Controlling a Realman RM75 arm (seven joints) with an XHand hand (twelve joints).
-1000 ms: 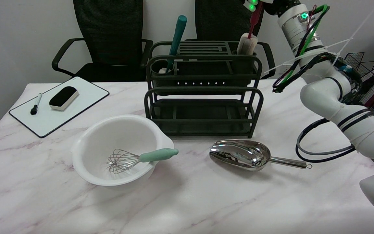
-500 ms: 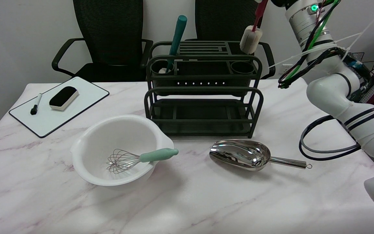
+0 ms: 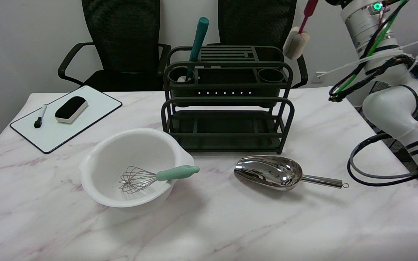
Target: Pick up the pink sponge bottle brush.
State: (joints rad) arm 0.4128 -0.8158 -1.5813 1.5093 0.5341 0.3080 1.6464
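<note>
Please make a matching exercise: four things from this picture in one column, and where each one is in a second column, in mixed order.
Things:
1. whisk
2. eraser
3. pink brush
4. scoop

Places:
A. on the whiteboard
B. in the air, up right of the rack
C. in the bowl
D. on the table, in front of the rack

Pairs: 1-C, 2-A, 3-B, 4-D

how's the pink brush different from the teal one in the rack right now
The pink sponge bottle brush hangs in the air beyond the rack's right end, clear of it; the teal brush stands in the rack's left cup. The pink one has a thin handle and its pale sponge head shows; the teal one has a thick handle and its head is mostly hidden. Both lean slightly.
</note>
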